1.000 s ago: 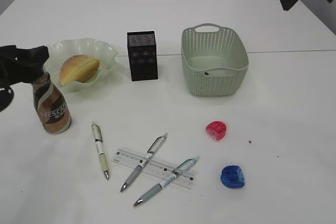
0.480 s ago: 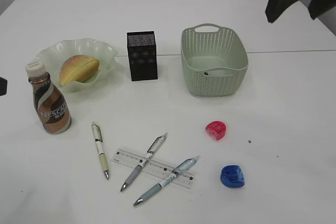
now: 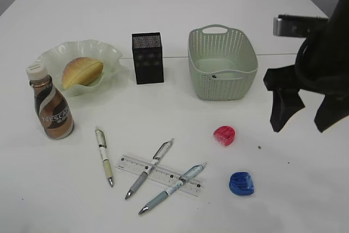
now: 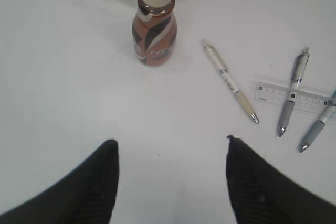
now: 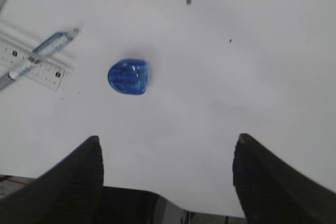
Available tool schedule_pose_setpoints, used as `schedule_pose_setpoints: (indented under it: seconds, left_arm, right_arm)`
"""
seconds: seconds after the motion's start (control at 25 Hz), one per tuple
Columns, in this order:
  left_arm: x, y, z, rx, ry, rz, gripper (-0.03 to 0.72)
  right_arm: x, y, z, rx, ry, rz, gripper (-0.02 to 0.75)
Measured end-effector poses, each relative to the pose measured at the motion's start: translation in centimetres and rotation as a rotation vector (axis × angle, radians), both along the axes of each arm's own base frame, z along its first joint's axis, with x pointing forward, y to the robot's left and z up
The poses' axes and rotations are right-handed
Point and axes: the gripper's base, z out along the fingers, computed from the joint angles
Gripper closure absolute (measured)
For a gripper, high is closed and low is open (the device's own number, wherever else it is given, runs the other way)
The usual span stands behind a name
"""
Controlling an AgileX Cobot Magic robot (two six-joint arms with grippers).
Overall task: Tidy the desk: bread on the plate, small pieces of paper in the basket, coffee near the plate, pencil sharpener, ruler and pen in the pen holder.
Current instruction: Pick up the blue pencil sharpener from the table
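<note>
The bread (image 3: 82, 71) lies on the pale green plate (image 3: 112, 54). The coffee bottle (image 3: 50, 106) stands left of the plate's front; it also shows in the left wrist view (image 4: 154, 22). Three pens (image 3: 104, 155) (image 3: 149, 167) (image 3: 173, 187) and a clear ruler (image 3: 133, 164) lie at the front. A red sharpener (image 3: 224, 135) and a blue sharpener (image 3: 241, 183) (image 5: 128, 76) lie to the right. The black pen holder (image 3: 147, 58) and green basket (image 3: 222, 63) stand behind. My right gripper (image 3: 301, 128) (image 5: 167, 142) is open, above the table right of the sharpeners. My left gripper (image 4: 170, 142) is open and empty, out of the exterior view.
The table's front edge (image 5: 157, 195) shows in the right wrist view, just under the right gripper. A seam (image 3: 294, 54) crosses the white table behind the basket. Small dark specks (image 3: 259, 147) lie right of the red sharpener.
My left gripper drew back out of the exterior view. My right arm came down from the far right corner to above the table beside the sharpeners.
</note>
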Motion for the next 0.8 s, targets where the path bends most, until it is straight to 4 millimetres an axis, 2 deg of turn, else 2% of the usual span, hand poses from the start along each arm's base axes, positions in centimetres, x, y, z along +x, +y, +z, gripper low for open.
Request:
schedule_pose_setpoints:
  seconds: [0.12, 0.24, 0.52, 0.68, 0.8]
  left_arm:
    - [0.0, 0.0, 0.7, -0.001, -0.007, -0.001, 0.218]
    - [-0.1, 0.0, 0.8, 0.003, 0.005, -0.002, 0.218]
    - [-0.8, 0.3, 0.3, 0.041, 0.095, -0.006, 0.218]
    - [-1.1, 0.4, 0.2, 0.060, 0.133, -0.007, 0.218]
    - [-1.2, 0.5, 0.1, 0.066, 0.144, -0.007, 0.219]
  right_arm:
    - [-0.7, 0.4, -1.8, 0.052, 0.049, -0.051, 0.174]
    - [-0.5, 1.1, -3.3, 0.062, 0.084, -0.067, 0.174]
    - [-0.1, 5.7, -7.3, 0.048, 0.124, -0.033, 0.174]
    - [0.3, 5.9, -9.4, -0.001, 0.176, -0.048, 0.174]
    - [0.6, 5.9, -10.3, -0.024, 0.175, -0.057, 0.174]
